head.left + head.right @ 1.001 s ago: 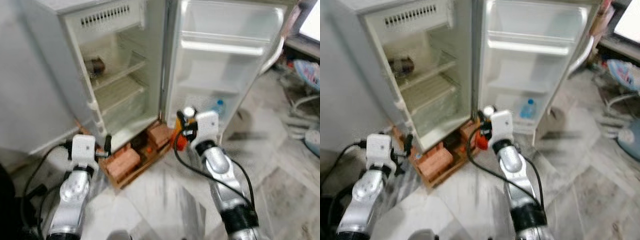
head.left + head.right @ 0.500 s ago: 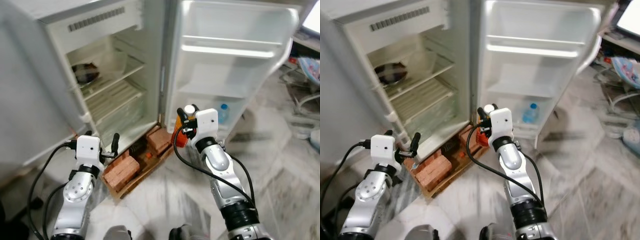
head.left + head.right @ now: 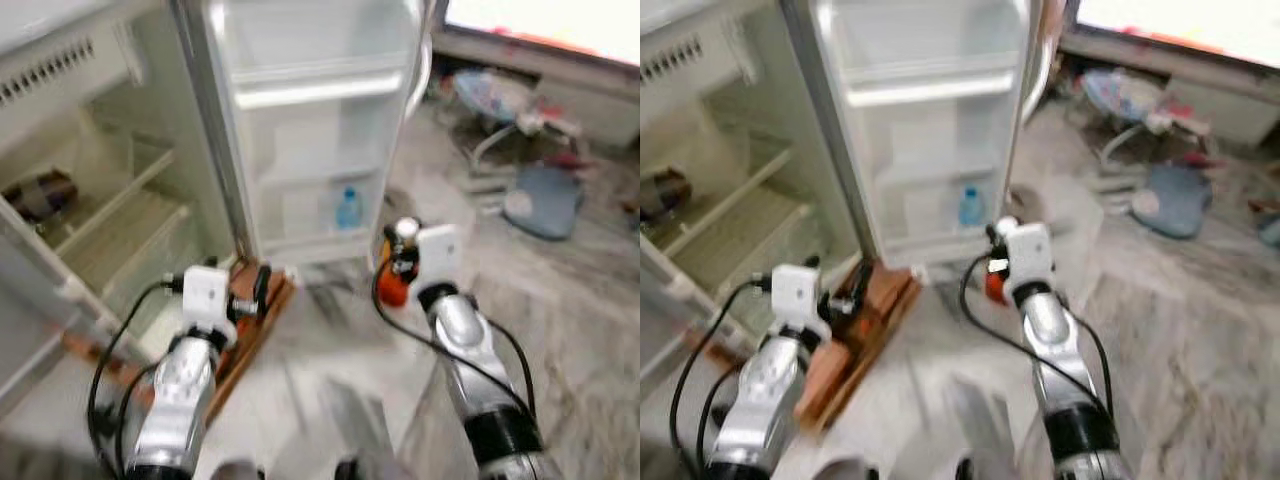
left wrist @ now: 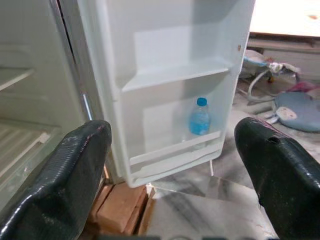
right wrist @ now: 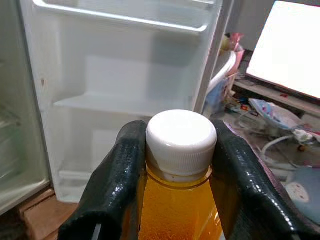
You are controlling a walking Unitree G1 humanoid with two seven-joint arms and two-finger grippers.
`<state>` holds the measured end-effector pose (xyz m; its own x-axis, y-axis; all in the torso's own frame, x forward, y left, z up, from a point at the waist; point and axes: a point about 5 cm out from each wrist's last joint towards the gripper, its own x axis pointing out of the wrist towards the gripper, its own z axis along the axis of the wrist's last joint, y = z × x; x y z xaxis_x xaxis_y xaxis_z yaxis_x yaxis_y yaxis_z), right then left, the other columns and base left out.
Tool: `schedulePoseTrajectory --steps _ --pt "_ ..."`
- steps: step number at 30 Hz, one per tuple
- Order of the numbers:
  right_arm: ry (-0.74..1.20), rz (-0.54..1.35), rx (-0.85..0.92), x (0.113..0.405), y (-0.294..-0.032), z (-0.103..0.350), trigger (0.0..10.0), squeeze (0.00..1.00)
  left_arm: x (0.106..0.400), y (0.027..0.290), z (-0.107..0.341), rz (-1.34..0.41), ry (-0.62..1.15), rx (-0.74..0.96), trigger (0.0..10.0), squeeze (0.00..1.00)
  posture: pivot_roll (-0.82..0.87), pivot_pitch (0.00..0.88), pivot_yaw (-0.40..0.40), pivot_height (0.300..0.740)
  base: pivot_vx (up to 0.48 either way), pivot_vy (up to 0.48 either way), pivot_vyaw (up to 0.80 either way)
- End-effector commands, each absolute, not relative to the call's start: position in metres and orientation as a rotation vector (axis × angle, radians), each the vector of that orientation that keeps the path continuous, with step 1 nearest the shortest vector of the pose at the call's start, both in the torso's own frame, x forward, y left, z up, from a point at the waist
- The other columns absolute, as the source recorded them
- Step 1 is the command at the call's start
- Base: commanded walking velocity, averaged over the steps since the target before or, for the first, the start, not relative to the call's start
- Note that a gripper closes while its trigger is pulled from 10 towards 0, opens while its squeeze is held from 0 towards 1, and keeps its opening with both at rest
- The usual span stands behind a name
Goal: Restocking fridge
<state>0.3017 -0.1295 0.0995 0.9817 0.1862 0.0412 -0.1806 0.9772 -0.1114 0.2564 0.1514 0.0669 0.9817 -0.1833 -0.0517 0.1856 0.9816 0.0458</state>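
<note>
The fridge stands open, its white door [image 3: 310,120] swung wide in front of me. A blue-capped water bottle [image 3: 347,209] stands upright in the door's bottom shelf [image 4: 175,150]. My right gripper [image 3: 400,262] is shut on an orange juice bottle [image 5: 175,210], its fingers [image 5: 117,180] clamping the neck just under the white cap [image 5: 180,137]. It holds the bottle upright, low, to the right of the door and short of it. My left gripper [image 3: 255,295] hangs open and empty near the fridge's foot, facing the door shelves.
A dark rounded item [image 3: 40,195] lies on a wire shelf inside the fridge. Bricks and a wooden board [image 3: 250,330] prop the fridge's base. Clutter, a blue cushion [image 3: 545,200] and cables lie on the marble floor at the right.
The whole picture has swung to the right, so the door now sits in the middle and the fridge's inside at the left. Both grippers have swung along with it; the right still holds the bottle.
</note>
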Motion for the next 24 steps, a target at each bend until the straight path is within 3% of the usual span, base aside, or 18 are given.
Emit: schedulePoseTrajectory --steps 1,24 --pt "-0.099 0.215 -0.101 0.3044 -0.1209 0.1094 10.0 0.0 0.2557 0.1544 0.0667 -0.181 0.046 0.058 10.0 0.0 0.1 0.033 -0.016 0.74 0.307 0.0 0.0" --pt "-0.101 0.256 -0.089 0.3028 -0.1133 0.1082 10.0 0.0 0.2566 0.1539 0.0667 -0.176 0.05 0.059 10.0 0.0 0.1 0.03 -0.014 0.74 0.463 0.0 0.0"
